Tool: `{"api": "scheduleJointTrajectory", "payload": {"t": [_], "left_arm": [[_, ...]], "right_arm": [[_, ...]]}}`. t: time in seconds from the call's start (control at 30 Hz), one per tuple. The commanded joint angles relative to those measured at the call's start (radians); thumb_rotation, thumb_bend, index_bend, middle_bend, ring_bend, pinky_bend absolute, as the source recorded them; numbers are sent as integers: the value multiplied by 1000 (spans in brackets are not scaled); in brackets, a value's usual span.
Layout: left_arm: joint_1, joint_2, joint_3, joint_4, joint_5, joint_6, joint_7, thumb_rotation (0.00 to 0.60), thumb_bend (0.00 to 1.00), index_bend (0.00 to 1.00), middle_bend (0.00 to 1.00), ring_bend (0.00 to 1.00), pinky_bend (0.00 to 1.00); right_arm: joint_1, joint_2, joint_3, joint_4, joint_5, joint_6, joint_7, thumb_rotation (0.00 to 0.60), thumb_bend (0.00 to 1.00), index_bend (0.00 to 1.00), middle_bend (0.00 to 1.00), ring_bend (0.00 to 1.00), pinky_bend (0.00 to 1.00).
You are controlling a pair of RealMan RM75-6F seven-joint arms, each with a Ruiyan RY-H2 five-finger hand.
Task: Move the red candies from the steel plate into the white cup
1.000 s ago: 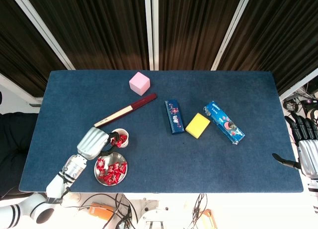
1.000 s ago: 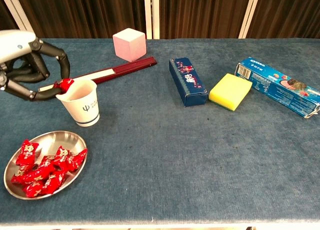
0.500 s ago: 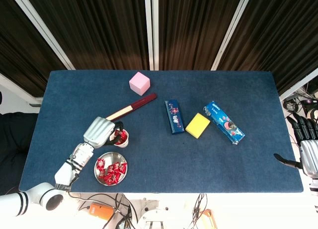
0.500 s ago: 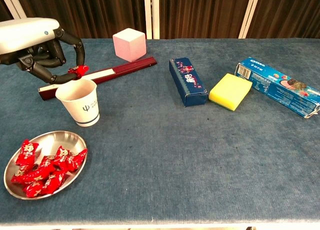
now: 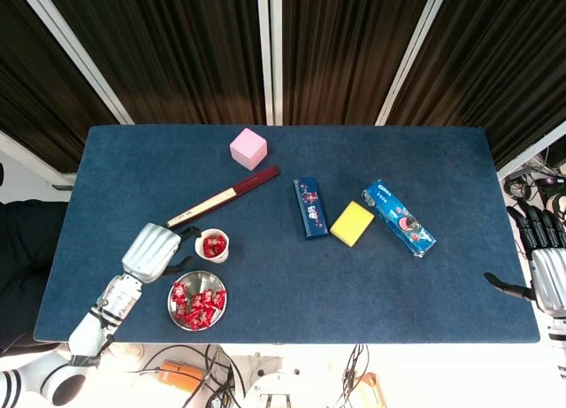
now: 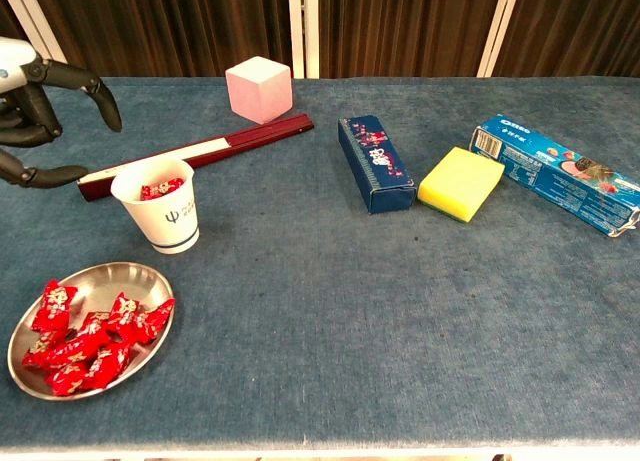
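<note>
showing only overhead, the right robot hand idles spread; left robot hand open, empty.

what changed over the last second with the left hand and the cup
The left hand let go of the red candy it was pinching over the white cup; that candy now lies inside the cup. The hand, now empty with fingers apart, has drawn back to the left of the cup. The steel plate with its remaining candies, the cup's position and the right hand stayed as they were.
</note>
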Motion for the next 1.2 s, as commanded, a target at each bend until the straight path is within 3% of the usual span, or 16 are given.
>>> {"api": "scheduleJointTrajectory", "payload": {"t": [0.03,0.23,0.63,1.2], "left_arm": [[25,7,71,21,97,17,-32,600,242,402,960,922,835],[2,-51,117,46,133,-77,9,600,242,404,960,922,835],[-3,-116,116,71,52,-170,150,600,214,404,960,923,835],[7,-120,109,77,2,-176,190,600,214,419,960,922,835]], "right_arm": [[0,1,0,-3,-4,3,-3,600,161,0,13,0,25],[-1,3,-4,-9,-13,6,-9,600,161,0,13,0,25],[-4,-2,-7,3,-9,4,5,600,161,0,13,0,25],[3,-4,-6,3,-8,-7,2,600,161,0,13,0,25]]}}
